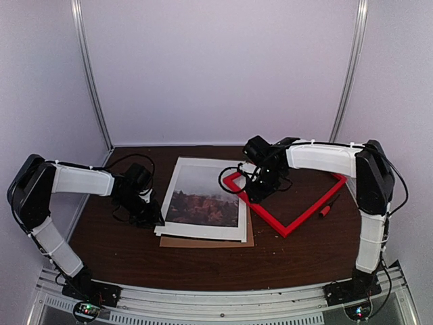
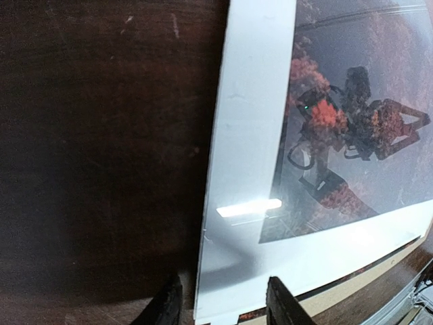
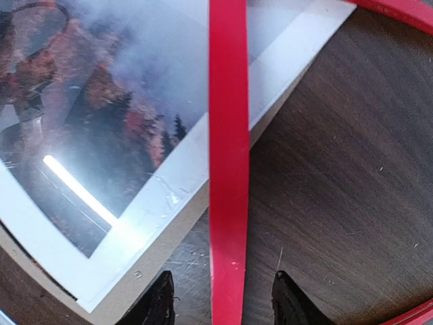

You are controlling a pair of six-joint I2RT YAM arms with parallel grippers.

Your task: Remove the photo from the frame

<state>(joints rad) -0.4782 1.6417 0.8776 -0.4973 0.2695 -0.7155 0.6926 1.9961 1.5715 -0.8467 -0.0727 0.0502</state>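
Note:
The photo (image 1: 203,200), misty sky over red-orange trees, lies mid-table under the white mat (image 1: 205,164) on the brown backing board (image 1: 210,242). The red frame (image 1: 314,210) lies to its right, turned like a diamond, with its left corner over the stack's right edge. My left gripper (image 1: 152,218) is open at the stack's left edge; in the left wrist view its fingers (image 2: 168,306) straddle the mat's edge (image 2: 247,135), with the photo (image 2: 358,156) beyond. My right gripper (image 1: 256,195) is open over the frame's left corner. One frame bar (image 3: 229,169) runs between its fingertips (image 3: 159,303), untouched.
The backing board shows under the mat in the left wrist view (image 2: 369,288) and the right wrist view (image 3: 166,247). A small red-tipped object (image 1: 326,210) lies by the frame's right bar. The dark wood table (image 1: 135,250) is walled by white panels.

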